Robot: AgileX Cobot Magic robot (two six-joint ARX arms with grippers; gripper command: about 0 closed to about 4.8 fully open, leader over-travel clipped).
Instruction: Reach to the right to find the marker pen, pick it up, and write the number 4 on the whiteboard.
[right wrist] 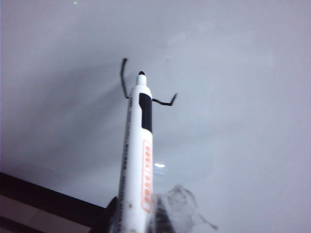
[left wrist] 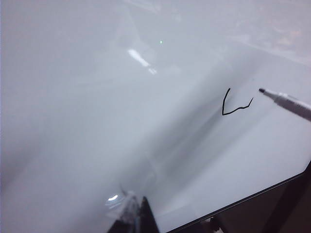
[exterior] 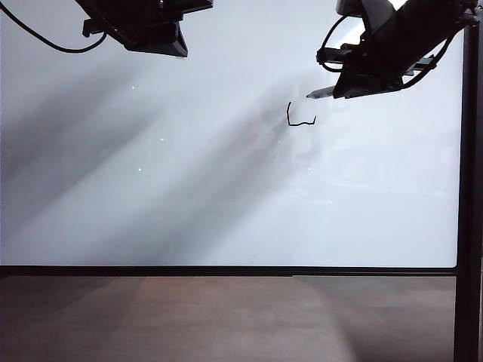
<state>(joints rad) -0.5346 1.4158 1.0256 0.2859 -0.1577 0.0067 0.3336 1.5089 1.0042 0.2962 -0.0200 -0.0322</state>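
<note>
Two grippers hang over the whiteboard (exterior: pixel 226 188): the right gripper (right wrist: pixel 138 218) clamps the marker pen (right wrist: pixel 137 160) above the half-drawn number 4 (exterior: pixel 299 117), while the left gripper (left wrist: pixel 133 213) is shut on nothing.

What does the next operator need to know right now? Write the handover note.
Right gripper: shut on the marker pen, at the upper right of the whiteboard. The pen tip looks lifted just off the board, beside the drawn strokes.
Left gripper: parked at the upper left, away from the writing, holding nothing that can be seen; its jaws are shut.
Done: pen picked up; the number 4 is started, with a short down stroke and a crossbar ending in a small upward tick.
Left: the long vertical stroke, to be drawn at the crossbar's right end.
</note>
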